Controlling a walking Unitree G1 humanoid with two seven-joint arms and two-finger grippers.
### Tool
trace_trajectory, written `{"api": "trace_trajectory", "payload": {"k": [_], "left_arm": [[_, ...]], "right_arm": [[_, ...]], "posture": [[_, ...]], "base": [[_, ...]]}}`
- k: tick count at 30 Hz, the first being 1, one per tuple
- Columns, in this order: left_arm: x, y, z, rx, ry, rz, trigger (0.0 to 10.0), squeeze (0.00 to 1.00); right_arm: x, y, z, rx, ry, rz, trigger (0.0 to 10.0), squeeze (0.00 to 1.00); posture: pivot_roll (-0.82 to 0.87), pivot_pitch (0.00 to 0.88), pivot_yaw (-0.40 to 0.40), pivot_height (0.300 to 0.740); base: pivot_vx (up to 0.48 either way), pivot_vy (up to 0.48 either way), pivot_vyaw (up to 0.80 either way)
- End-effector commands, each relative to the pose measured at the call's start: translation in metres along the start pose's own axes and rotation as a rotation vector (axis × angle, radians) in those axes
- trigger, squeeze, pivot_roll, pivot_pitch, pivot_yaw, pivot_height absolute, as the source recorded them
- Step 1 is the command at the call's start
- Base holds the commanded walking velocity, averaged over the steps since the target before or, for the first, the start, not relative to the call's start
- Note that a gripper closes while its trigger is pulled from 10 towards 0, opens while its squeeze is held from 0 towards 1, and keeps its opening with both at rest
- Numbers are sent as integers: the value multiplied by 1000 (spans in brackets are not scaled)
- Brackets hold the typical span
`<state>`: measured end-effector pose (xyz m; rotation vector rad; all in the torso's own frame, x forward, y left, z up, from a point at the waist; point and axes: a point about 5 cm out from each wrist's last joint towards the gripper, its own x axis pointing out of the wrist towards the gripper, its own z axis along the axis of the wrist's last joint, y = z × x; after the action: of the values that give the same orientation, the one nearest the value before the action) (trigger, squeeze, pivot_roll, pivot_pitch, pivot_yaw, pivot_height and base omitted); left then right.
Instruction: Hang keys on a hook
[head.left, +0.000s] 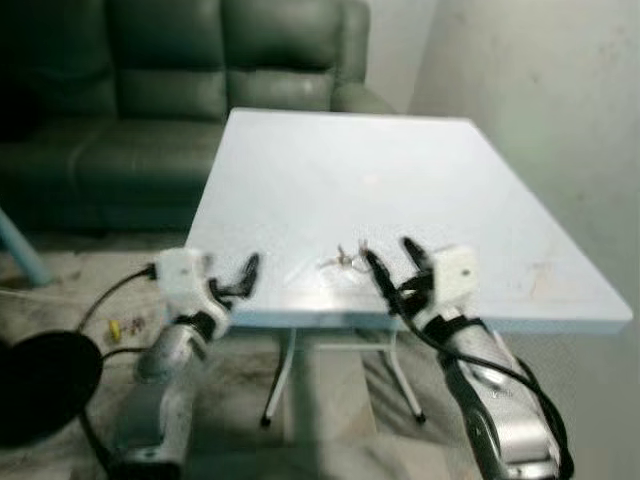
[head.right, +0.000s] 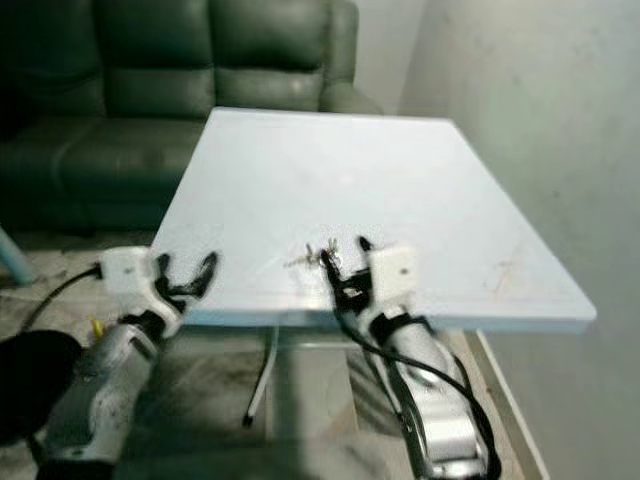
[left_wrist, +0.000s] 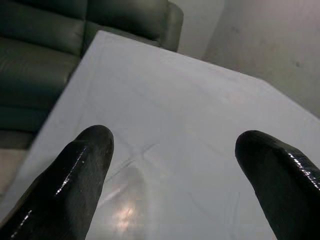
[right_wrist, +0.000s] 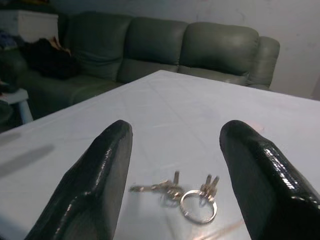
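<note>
Task not begun: the small bunch of metal keys on a silver ring (right_wrist: 186, 196) lies ungrasped near the near edge of the pale blue square table (head.left: 420, 180). The right gripper (head.left: 390, 262), fingers spread, hovers just beside it; the left gripper (head.left: 235, 280), also spread, holds nothing.

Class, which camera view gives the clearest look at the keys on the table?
The right wrist view: the keys and their ring lie sharp between the open right hand's fingers. Both eye views show a small blurred glint; the left wrist view shows bare table.

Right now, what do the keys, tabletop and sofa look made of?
Keys and key ring: likely metal, silvery with glints. Table: smooth pale-blue top, laminate or painted, faintly glossy with a reflection. Sofa: dark green leather or faux leather, soft sheen on its cushions.
</note>
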<state>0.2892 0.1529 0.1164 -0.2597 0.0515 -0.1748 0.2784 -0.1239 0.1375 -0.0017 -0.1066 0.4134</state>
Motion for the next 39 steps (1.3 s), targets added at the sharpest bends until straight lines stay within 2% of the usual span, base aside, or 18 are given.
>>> {"api": "trace_trajectory", "payload": {"k": [1, 8, 17, 26, 39], "left_arm": [[3, -10, 0, -1, 1, -36, 10000, 0], [4, -12, 1, -2, -2, -41, 10000, 0], [2, -20, -2, 26, -2, -44, 10000, 0], [-7, -36, -11, 79, 19, -115, 10000, 0], [-14, -47, -14, 110, 22, -163, 10000, 0]], "right_arm": [[-2, -7, 4, -12, -7, -25, 10000, 0], [-3, -7, 3, -11, -6, -22, 10000, 0], [-6, -9, -2, -23, 28, -3, 10000, 0], [-6, -29, -5, -81, 96, 14, 10000, 0], [2, -34, -4, -115, 131, 70, 10000, 0]], "posture": [[-13, 0, -59, 732], [-12, 0, -57, 732], [-12, 0, -55, 732], [-6, 0, -65, 732], [5, 0, -76, 732]], "base": [[394, 0, 0], [392, 0, 0], [0, 0, 0], [0, 0, 0], [0, 0, 0]]}}
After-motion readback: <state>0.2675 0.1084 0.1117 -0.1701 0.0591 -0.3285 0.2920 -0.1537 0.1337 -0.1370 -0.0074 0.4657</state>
